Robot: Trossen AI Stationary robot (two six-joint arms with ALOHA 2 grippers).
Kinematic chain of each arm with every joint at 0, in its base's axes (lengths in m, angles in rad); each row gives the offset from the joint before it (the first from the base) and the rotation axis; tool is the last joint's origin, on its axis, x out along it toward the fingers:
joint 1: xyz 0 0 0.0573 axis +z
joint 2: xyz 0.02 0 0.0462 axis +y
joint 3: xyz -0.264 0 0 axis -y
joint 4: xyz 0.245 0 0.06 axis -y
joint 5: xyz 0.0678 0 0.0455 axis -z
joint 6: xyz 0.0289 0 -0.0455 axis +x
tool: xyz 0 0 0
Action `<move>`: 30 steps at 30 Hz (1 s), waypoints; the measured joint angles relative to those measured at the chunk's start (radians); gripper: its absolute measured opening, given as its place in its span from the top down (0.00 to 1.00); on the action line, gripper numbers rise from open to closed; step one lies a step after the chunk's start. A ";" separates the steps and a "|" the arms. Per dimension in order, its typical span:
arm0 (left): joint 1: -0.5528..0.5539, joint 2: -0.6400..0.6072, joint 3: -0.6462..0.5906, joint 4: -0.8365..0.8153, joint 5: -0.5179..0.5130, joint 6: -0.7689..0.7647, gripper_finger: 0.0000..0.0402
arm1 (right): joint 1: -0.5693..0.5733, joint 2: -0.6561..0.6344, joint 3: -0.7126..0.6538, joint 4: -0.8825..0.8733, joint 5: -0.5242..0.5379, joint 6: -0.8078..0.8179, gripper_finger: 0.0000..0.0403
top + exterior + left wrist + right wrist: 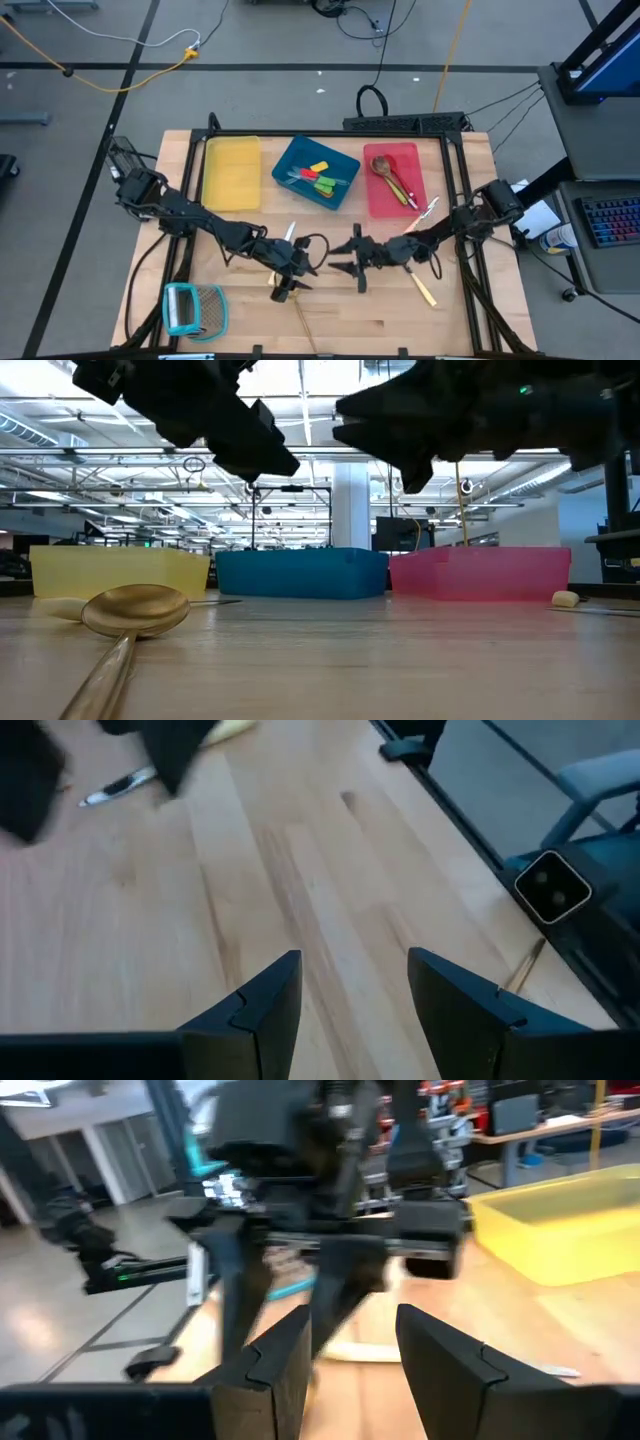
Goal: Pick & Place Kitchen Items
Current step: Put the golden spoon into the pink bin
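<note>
A brass spoon (135, 610) lies on the table near its front edge, bowl away from the edge; its handle shows in the high view (302, 325). My left gripper (284, 287) hangs open well above the spoon's bowl end, with nothing between its fingers in the left wrist view (355, 1000). My right gripper (352, 262) is open and empty at mid-table, facing the left gripper. Cream-handled knives lie loose at the near right (425, 290), behind the left gripper (290, 232) and beside the red tray (430, 207).
At the back stand a yellow tray (232, 172), a blue tray (290, 160) holding green, yellow and red tools, and a red tray (385, 205) holding wooden and red spoons. A teal-framed grater (193, 308) lies at the near left. The two grippers are close together.
</note>
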 joint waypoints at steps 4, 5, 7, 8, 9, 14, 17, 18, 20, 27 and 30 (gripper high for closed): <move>0.000 0.000 0.000 0.067 -0.013 0.001 0.54 | 0.046 0.000 0.000 -0.002 0.002 0.000 0.65; 0.000 0.000 0.000 0.092 -0.027 0.001 0.54 | 0.057 0.000 0.000 -0.001 0.003 0.000 0.65; 0.000 0.000 0.000 0.117 -0.046 0.000 0.54 | 0.077 0.000 0.000 -0.004 0.009 0.000 0.65; 0.000 0.000 0.000 0.122 -0.050 -0.001 0.54 | 0.089 0.000 0.000 -0.009 0.026 0.000 0.65; 0.000 0.000 0.000 0.123 -0.051 -0.002 0.54 | 0.099 0.000 0.000 -0.011 0.050 -0.001 0.65; 0.000 0.000 0.000 0.161 -0.079 -0.027 0.54 | 0.134 0.000 0.000 -0.028 0.171 -0.001 0.65; -0.001 0.000 0.000 0.131 -0.044 -0.026 0.54 | 0.135 0.000 0.000 -0.042 0.208 0.005 0.65; -0.006 0.000 0.000 0.114 -0.006 -0.003 0.54 | 0.135 0.000 0.000 -0.041 0.212 0.011 0.65; -0.032 0.001 0.000 0.060 0.064 0.076 0.54 | 0.134 0.000 0.000 -0.040 0.212 0.017 0.65; -0.149 0.086 0.000 -0.011 -0.043 0.245 0.54 | 0.121 0.000 0.000 -0.055 0.216 0.013 0.65; -0.167 0.144 -0.001 0.012 -0.041 0.234 0.54 | 0.115 0.000 0.000 -0.054 0.217 0.012 0.65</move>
